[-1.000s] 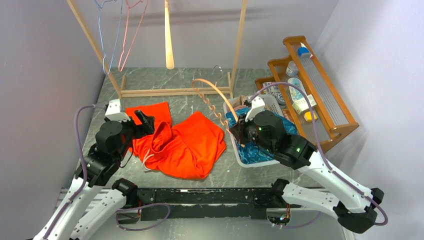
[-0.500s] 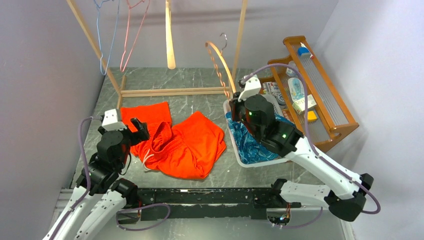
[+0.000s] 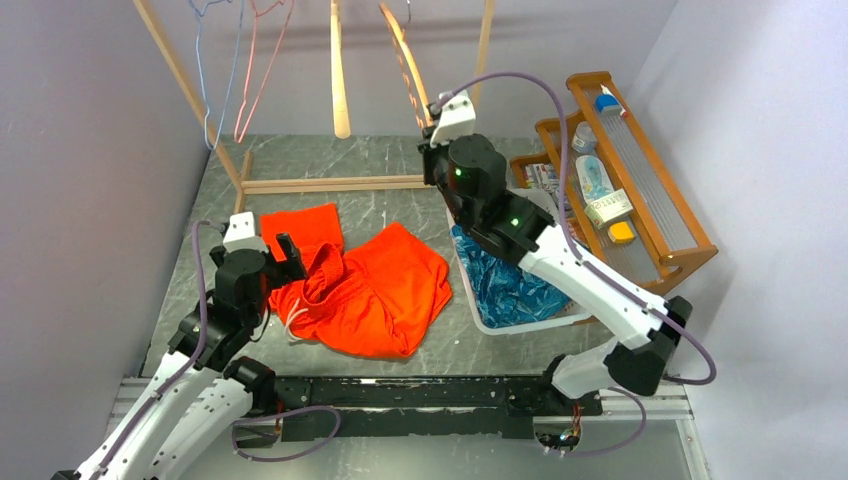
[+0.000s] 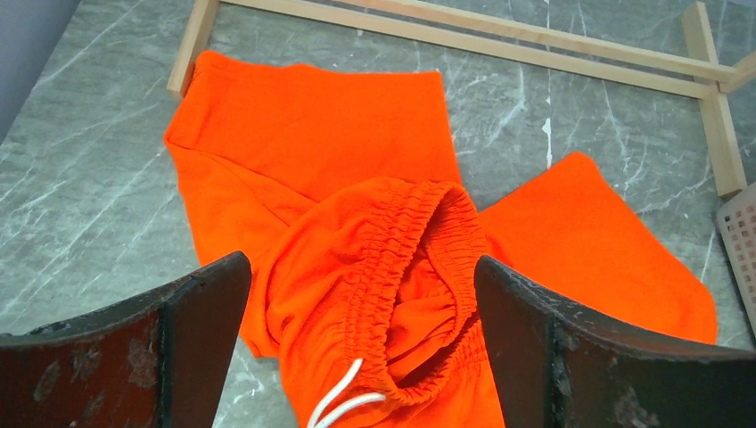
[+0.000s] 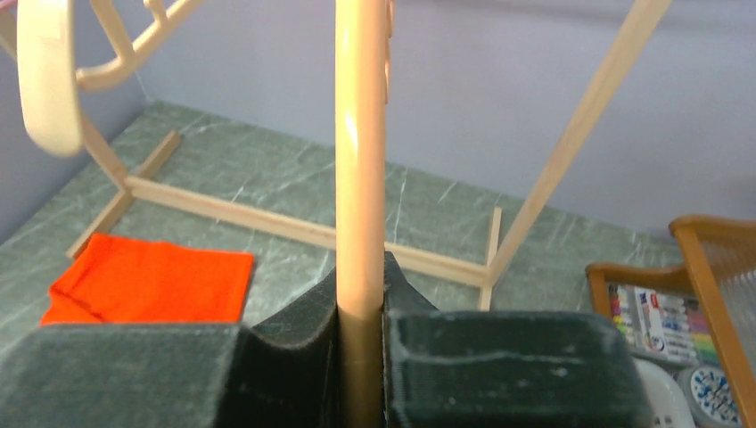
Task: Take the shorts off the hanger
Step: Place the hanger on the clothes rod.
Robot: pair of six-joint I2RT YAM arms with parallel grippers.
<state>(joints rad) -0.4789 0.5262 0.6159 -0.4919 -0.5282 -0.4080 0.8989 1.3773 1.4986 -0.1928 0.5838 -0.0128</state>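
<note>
Shorts, orange, lie crumpled on the tabletop, clear of the hanger. We note the left tool spread wide well above the table, at the pile's 9 o'clock. Right tool is clamped on the wooden hanger, held high at the pile's 1 o'clock.

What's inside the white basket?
The white basket holds blue patterned shorts, partly hidden by the right arm. Whatever lies under the blue fabric is covered, so I cannot tell.

The grey marbled table is carrying crumpled orange shorts. A white basket and wooden rack base are standing beside them.
</note>
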